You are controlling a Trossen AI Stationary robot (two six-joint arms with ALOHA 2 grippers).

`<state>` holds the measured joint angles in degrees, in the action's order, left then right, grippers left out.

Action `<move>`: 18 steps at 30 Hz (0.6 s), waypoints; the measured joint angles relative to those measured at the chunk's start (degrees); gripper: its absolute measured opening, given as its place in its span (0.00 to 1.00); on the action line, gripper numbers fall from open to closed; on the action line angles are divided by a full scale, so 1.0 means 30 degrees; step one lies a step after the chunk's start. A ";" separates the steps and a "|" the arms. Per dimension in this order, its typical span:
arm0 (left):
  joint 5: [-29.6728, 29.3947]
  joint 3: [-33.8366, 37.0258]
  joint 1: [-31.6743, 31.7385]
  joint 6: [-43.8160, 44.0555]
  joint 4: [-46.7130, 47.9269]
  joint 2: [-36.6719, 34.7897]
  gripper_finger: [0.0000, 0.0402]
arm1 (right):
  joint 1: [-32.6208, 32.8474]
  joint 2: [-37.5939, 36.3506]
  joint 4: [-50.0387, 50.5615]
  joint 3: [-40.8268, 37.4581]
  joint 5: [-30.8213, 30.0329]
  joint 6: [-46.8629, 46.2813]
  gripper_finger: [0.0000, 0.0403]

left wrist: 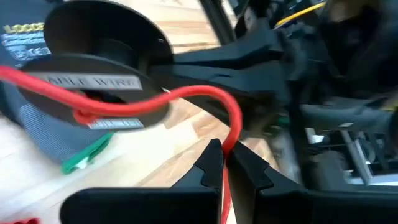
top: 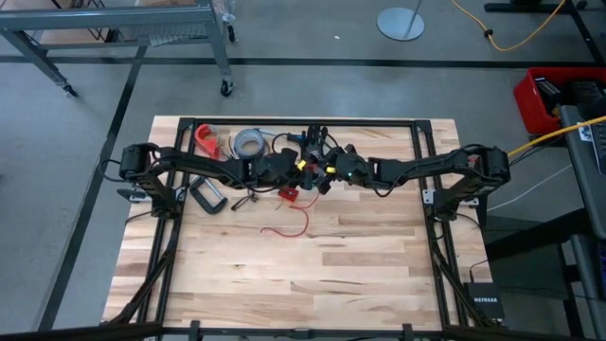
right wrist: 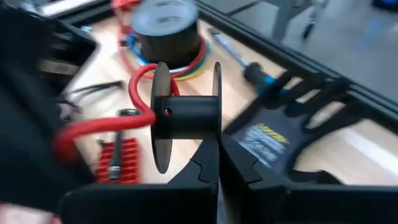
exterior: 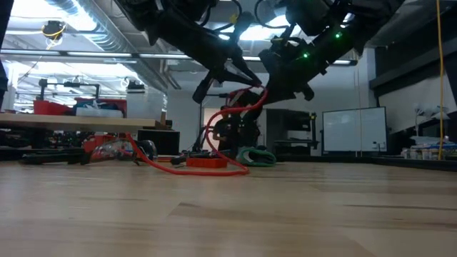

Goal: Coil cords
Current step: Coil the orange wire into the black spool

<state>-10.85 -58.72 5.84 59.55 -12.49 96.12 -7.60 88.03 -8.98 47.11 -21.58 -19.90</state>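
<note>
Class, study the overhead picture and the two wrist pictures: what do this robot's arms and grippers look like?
Both arms are dark, slim and jointed, with thin black cables along them. The left gripper and right gripper each have two black fingers with notched tips. Yellow markings and a small green light show near the wrists.

One red wire (top: 289, 227), one black spool (right wrist: 183, 117), one grey tape roll (top: 249, 142), two claws

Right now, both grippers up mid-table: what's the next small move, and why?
Probably have the left gripper, shut on the red wire, carry it around the black spool that the right gripper holds. The wire only arcs to the hub, and most of it trails on the table.
</note>
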 joint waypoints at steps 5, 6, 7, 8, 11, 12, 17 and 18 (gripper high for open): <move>-0.0007 0.0000 0.0307 -0.0175 -0.0063 -0.0068 0.00 | 0.0015 0.0000 0.0947 0.0000 0.0792 -0.0015 0.00; -0.0032 0.0000 0.0368 -0.0423 -0.0100 -0.0203 0.00 | 0.0020 0.0000 0.1409 0.0000 0.0822 -0.0015 0.00; -0.0080 0.0000 0.0414 -0.0524 -0.0074 -0.0312 0.00 | 0.0022 0.0000 0.1882 0.0000 0.0873 -0.0008 0.00; -0.0087 0.0000 0.0487 -0.0605 -0.0050 -0.0485 0.00 | 0.0022 0.0000 0.2260 0.0000 0.0811 0.0010 0.00; -0.0116 0.0000 0.0653 -0.0854 -0.0001 -0.0799 0.00 | 0.0022 0.0000 0.2690 0.0001 0.0585 0.0065 0.00; -0.0113 0.0000 0.0725 -0.0864 0.0020 -0.0809 0.00 | 0.0022 0.0000 0.2690 0.0004 0.0641 0.0058 0.00; -0.0087 0.0000 0.0972 -0.0864 0.0418 -0.0816 0.00 | 0.0025 0.0000 0.2068 0.0007 0.2234 0.0076 0.00; -0.0087 0.0000 0.1021 -0.0867 0.0607 -0.0816 0.00 | 0.0029 0.0000 0.1971 0.0007 0.2578 0.0072 0.00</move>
<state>-11.11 -58.72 8.90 56.95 -10.67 93.67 -7.51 88.03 -3.06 47.13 -13.85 -19.68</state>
